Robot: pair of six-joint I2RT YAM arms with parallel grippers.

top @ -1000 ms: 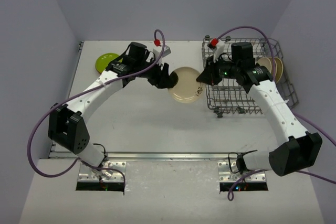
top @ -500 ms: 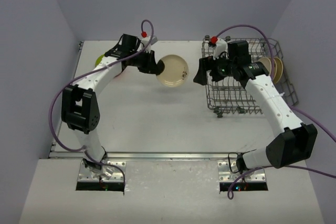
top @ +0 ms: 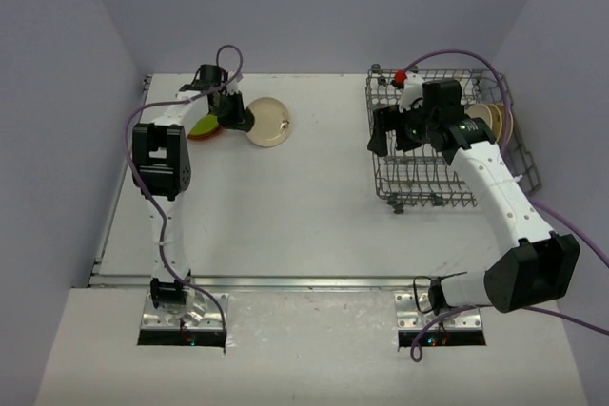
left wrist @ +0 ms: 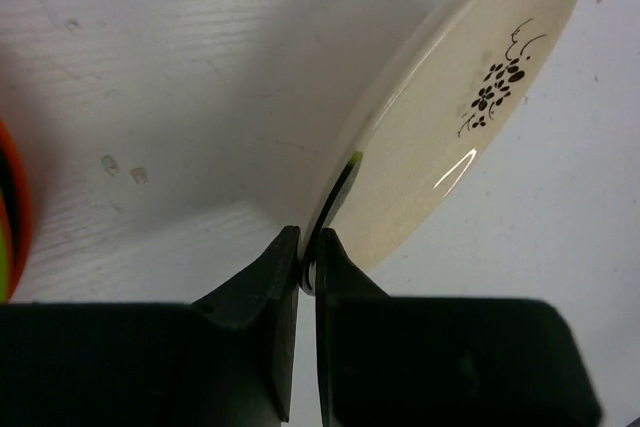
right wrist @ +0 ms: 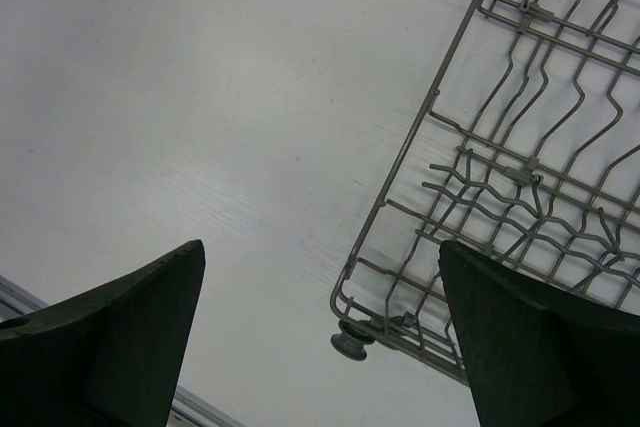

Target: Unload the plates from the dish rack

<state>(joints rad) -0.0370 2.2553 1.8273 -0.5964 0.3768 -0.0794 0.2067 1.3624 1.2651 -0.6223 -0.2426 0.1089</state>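
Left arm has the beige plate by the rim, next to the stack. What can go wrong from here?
The left end effector pinches the beige plate only at its rim, tilted: it may pivot or slip.
The plate hangs beside the orange and lime stack; lowering it could clip and shift that stack.
The open right end effector must cross the dish rack tines to the remaining plates; a snag could drag the rack.

Left arm (top: 162, 154) reaching forward, forearm angled forward and right. Left gripper (left wrist: 308, 247) pinched almost closed on rim of beige plate (left wrist: 450, 147). Right arm (top: 500, 192) stretched forward, wrist turned left. Right gripper (right wrist: 318, 277) empty, fingers spread wide, pointing down.
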